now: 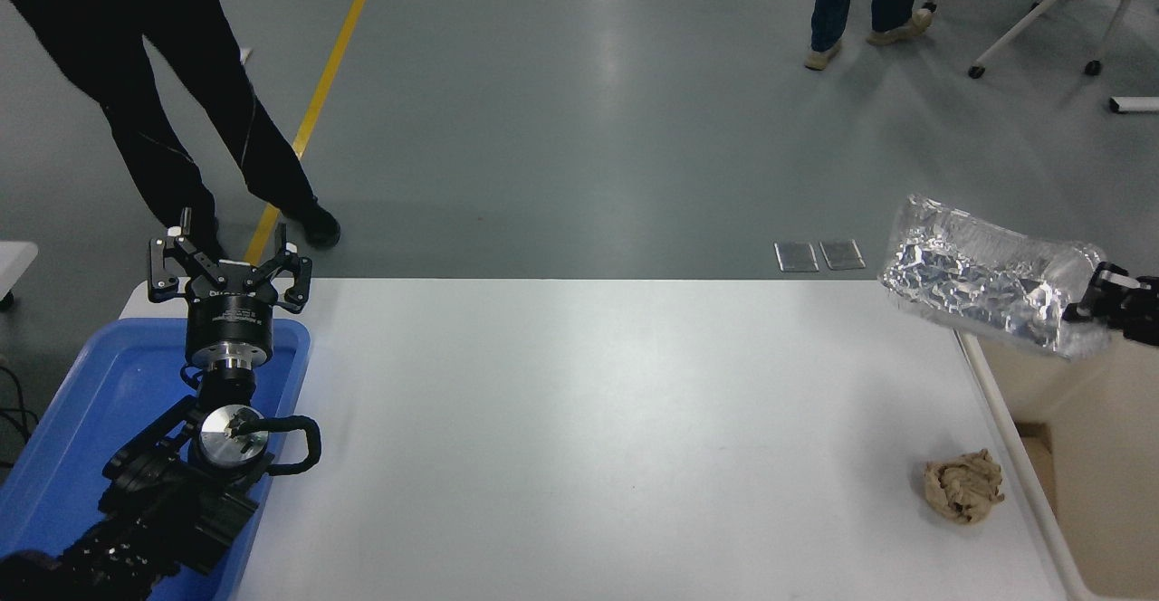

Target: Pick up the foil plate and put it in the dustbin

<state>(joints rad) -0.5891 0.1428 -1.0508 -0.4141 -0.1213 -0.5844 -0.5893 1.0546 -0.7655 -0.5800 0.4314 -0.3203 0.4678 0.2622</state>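
The foil plate (982, 280) is a crinkled silver tray held in the air at the right edge of the picture, over the table's far right corner and the beige dustbin (1087, 420). My right gripper (1100, 298) comes in from the right edge and is shut on the plate's right end. The dustbin stands beside the table's right edge, and only part of it shows. My left gripper (226, 266) is open and parked at the lower left over a blue tray.
A blue tray (81, 429) lies on the table's left end under the left arm. A crumpled brown paper ball (962, 486) lies near the table's right edge. A person's legs stand at the far left, and another person's legs and a chair are at the top right.
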